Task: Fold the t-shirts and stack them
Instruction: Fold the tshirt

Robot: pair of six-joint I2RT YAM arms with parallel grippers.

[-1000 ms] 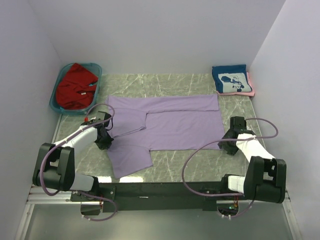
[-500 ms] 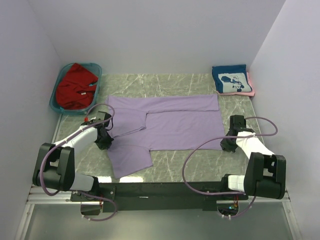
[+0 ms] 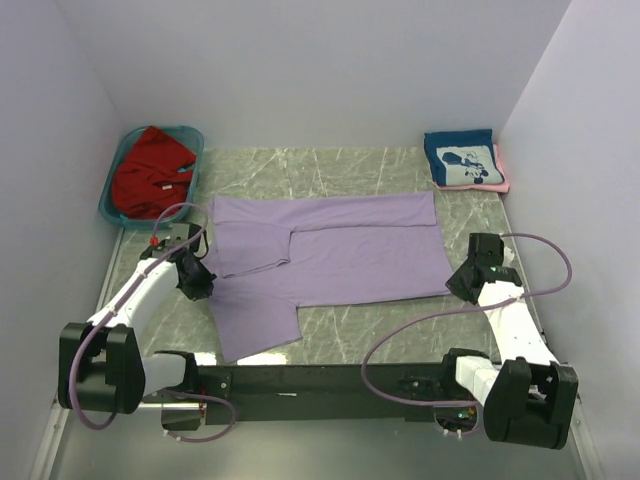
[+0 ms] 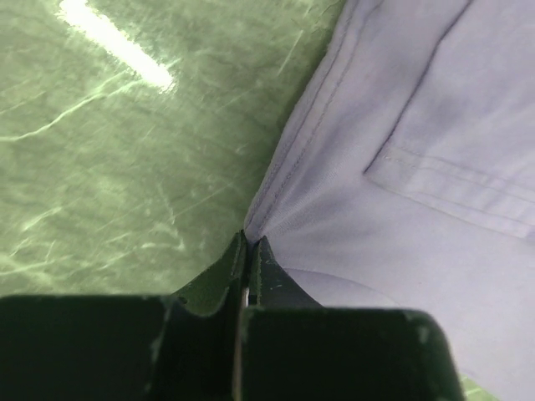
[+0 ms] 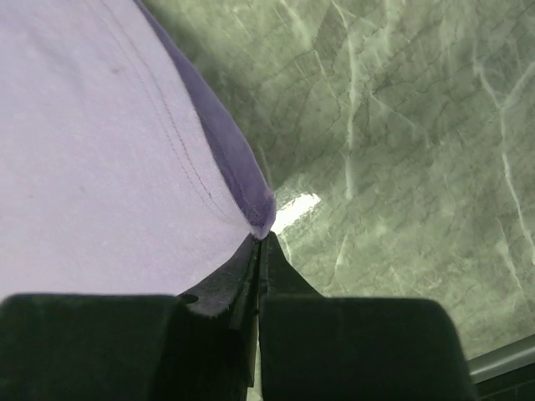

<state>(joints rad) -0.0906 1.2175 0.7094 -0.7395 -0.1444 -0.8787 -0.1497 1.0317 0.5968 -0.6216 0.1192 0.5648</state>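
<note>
- On the table (image 3: pixel 300 165) centre lay the lavender t-shirt (image 3: pixel 340 255), flat.
- Left gripper (image 3: pixel 197 283) clenched its sleeve-end edge; right gripper (image 3: pixel 462 283) pinched its hem corner.
- Folding looked begun; next, both should lift together.

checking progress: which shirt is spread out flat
The lavender-purple shirt, spread across the table; the red shirt is bunched in the tub, the navy shirt folded far right.

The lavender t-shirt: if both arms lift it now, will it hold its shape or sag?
Likely floppy: the lavender t-shirt lies thin and flat, and its cloth puckers toward the pinch of the left gripper. Probably light: the right gripper grips only a corner tip. The unheld middle would probably droop between the two grips.
</note>
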